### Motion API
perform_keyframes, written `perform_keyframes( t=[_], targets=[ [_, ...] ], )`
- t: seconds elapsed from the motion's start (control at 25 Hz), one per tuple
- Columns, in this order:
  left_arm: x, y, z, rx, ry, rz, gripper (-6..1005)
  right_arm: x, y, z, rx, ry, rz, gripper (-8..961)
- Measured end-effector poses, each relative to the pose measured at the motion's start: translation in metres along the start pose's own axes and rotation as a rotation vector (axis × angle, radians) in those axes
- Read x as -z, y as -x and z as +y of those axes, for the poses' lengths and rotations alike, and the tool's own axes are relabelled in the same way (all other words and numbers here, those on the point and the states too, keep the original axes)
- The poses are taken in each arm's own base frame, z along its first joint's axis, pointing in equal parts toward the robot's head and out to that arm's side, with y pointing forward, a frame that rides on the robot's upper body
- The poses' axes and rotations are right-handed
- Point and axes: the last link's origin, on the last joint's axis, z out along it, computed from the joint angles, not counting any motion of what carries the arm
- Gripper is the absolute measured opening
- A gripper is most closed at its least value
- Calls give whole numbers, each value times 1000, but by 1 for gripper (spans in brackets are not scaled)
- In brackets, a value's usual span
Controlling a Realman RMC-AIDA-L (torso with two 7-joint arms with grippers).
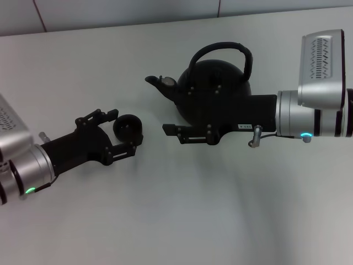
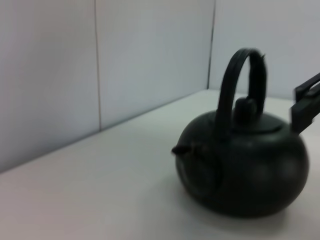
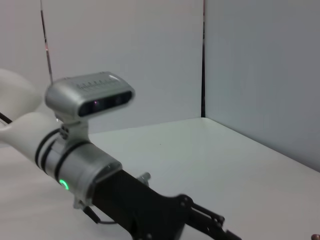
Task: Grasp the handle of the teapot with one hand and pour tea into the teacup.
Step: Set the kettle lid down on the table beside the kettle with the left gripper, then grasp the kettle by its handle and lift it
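Teapot (image 1: 212,91): upright on the white table (image 1: 182,215), spout toward nine o'clock.
Handle (image 1: 220,52): arched overhead, ungrasped.
Teacup (image 1: 128,127): at the pot's eight o'clock.
Left gripper (image 1: 122,128): fingers spread around the cup.
Right gripper (image 1: 172,118): over the pot's front; can't tell its spread.

Bright, even overhead light casts faint shadows; the teapot (image 2: 242,172) looks softly blurred in the left wrist view.
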Motion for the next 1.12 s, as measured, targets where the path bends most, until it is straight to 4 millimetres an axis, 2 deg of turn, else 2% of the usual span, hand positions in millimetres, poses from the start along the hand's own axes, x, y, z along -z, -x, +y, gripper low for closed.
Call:
perform_keyframes(
  t=[0.2, 0.32, 0.4, 0.48, 0.64, 0.68, 0.8, 0.96, 1.04, 1.12],
  targets=[
    [12, -6, 1, -3, 21, 68, 860, 0, 0, -1, 0, -5, 2, 605],
    [29, -14, 2, -6, 40, 142, 860, 0, -1, -2, 12, -12, 4, 604],
    [29, -14, 2, -6, 40, 142, 860, 0, -1, -2, 23, -15, 0, 603],
    [42, -22, 8, -26, 80, 211, 860, 1, 1, -2, 26, -20, -14, 602],
    [47, -25, 11, -36, 99, 238, 860, 4, 3, -2, 25, -38, -51, 601],
    [59, -31, 16, -55, 135, 293, 860, 5, 2, -3, 25, -43, -56, 601],
    [69, -37, 17, -41, 149, 349, 859, 11, 1, -3, 25, -76, -93, 600],
    [69, -37, 17, -41, 149, 349, 859, 22, -1, -3, 14, -128, -146, 598],
    [78, -43, 16, -12, 167, 395, 859, 28, -5, -3, 5, -158, -158, 597],
    [78, -43, 16, -12, 167, 395, 859, 37, -15, -2, -23, -191, -156, 597]
  ],
)
